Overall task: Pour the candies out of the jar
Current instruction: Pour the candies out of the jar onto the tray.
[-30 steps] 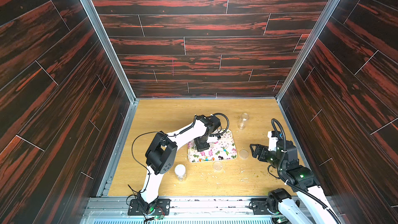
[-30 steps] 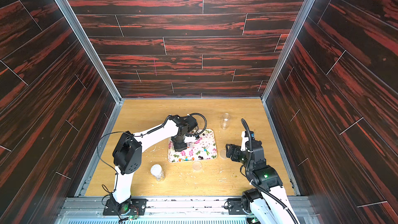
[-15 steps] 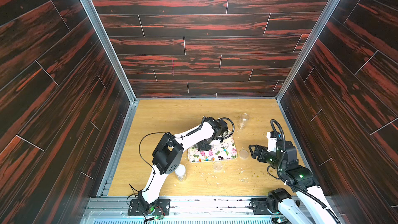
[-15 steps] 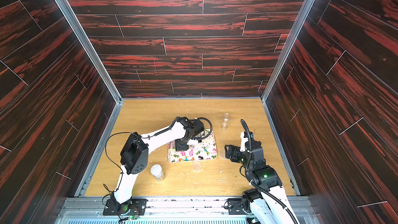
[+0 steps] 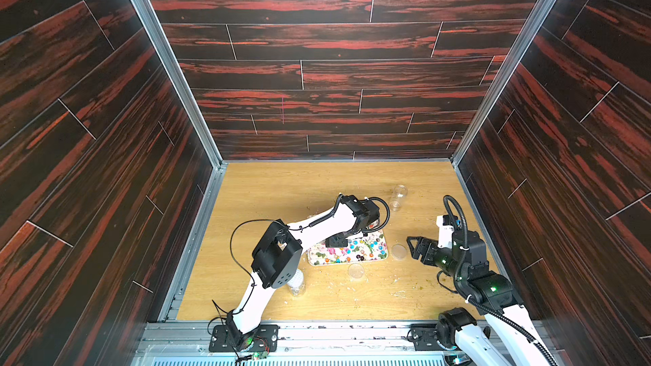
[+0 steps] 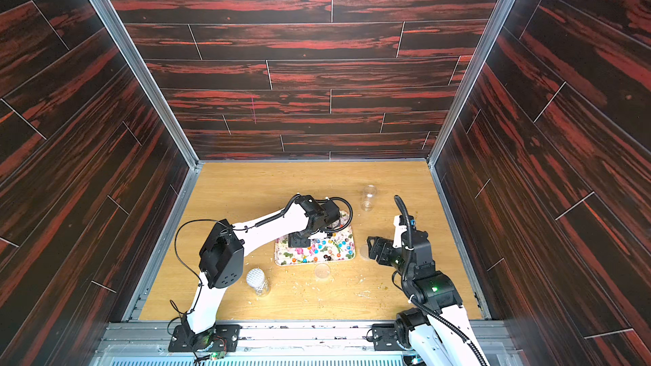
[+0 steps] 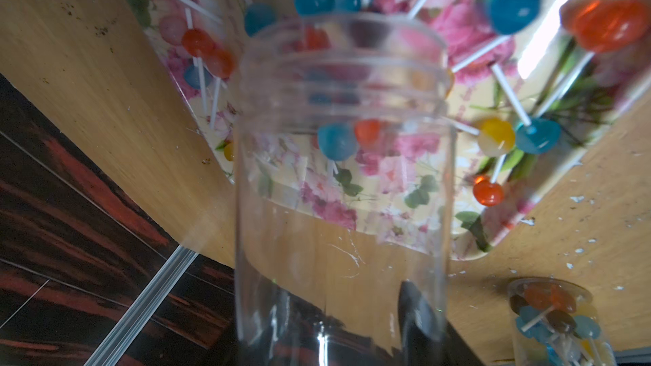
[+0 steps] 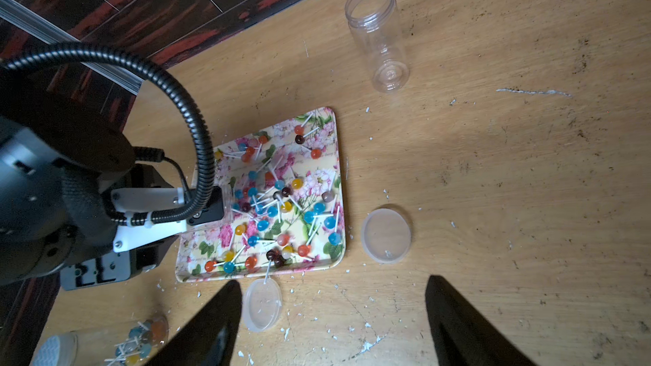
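Observation:
In the left wrist view, my left gripper (image 7: 343,315) is shut on the base of a clear jar (image 7: 343,188). The jar looks empty and its mouth tilts down over a floral tray (image 7: 405,220). Both top views show the left gripper (image 5: 368,223) above the tray's (image 5: 384,257) back part, hiding the jar. The candies (image 8: 278,205) are round balls on white sticks, blue, orange, yellow and dark. They lie scattered over the tray (image 8: 340,170) in both top views (image 5: 352,251) (image 6: 317,248). My right gripper (image 8: 333,281) (image 5: 414,246) stands open over bare table, right of the tray.
An empty open jar (image 5: 398,197) stands behind the tray to the right. Two clear lids (image 8: 385,235) (image 8: 262,304) lie beside the tray's right and front edges. A white-capped jar (image 6: 257,281) with candies stands at the front left. Crumbs dot the table; walls enclose it.
My left arm has tilted the jar over the tray, and its elbow has swung right too. The right arm has stayed put.

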Controlling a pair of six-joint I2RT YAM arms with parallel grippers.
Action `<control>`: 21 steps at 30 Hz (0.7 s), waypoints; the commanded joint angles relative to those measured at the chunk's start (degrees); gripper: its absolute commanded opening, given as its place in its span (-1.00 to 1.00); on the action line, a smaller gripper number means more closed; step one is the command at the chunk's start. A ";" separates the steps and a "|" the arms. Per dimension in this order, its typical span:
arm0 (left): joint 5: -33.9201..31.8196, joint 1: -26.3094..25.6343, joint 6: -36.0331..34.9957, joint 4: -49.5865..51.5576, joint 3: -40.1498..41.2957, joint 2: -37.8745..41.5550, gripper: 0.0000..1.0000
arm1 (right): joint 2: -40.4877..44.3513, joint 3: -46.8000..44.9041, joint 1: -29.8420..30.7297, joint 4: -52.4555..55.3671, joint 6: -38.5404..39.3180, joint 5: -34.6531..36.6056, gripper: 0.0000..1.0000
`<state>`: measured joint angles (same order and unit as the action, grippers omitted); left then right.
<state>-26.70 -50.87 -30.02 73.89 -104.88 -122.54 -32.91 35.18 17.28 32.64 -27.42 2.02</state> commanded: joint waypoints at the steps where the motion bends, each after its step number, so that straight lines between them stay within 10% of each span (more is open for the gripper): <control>1: -1.50 -0.28 -0.74 1.92 0.93 2.46 0.14 | -0.10 -0.61 -0.16 -0.57 -1.06 -0.62 0.69; 21: -7.29 -0.45 -1.44 -1.92 7.27 8.34 0.18 | -0.53 -0.92 -0.19 -1.08 -1.31 -1.31 0.70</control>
<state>-31.97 -51.07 -30.52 72.20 -99.98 -119.28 -33.50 35.07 17.28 32.49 -27.64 1.63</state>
